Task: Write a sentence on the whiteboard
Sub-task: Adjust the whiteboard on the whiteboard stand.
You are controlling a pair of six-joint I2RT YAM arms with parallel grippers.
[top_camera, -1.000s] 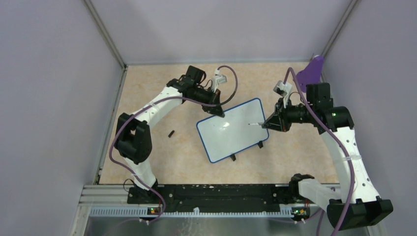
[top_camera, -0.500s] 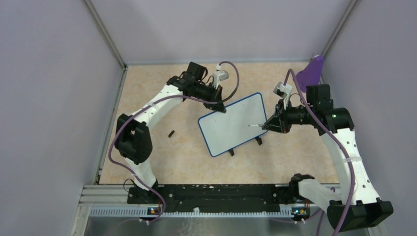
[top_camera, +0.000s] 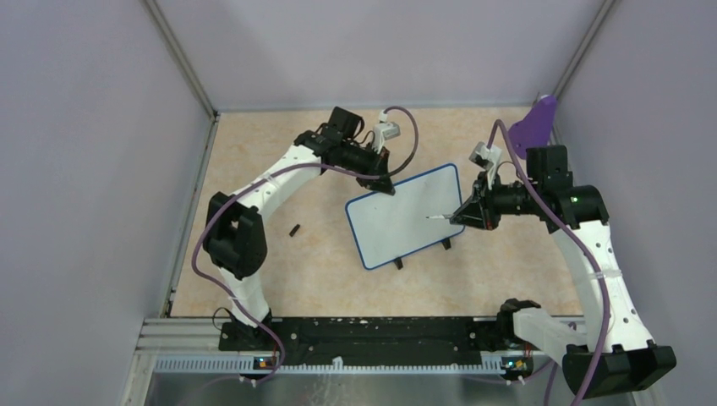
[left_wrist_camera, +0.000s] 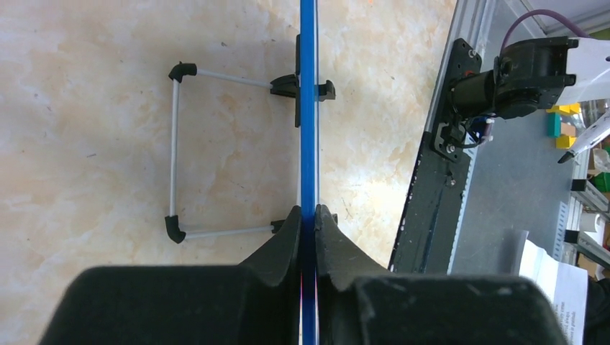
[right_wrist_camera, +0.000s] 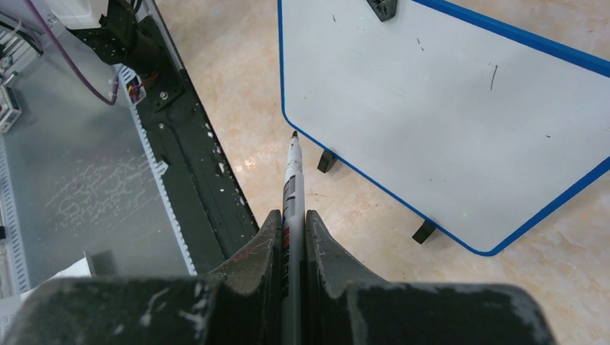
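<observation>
Blue-rimmed whiteboard (top_camera: 404, 216) sits mid-tabletop (top_camera: 279, 169), feet toward 6 o'clock. My left fingers (left_wrist_camera: 284, 237) pinch its rim near the middle of the far edge. At 3 o'clock my right fingers (right_wrist_camera: 262, 244) clamp a marker (right_wrist_camera: 291, 172), tip pointing toward 9 o'clock over the board.

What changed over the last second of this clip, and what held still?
The left tool, shut on the far edge of the whiteboard, moved slightly toward the right arm's side and away from the bases, carrying the board with it. Nothing was grasped or released. The right tool, its marker and the small black object stayed put.
</observation>
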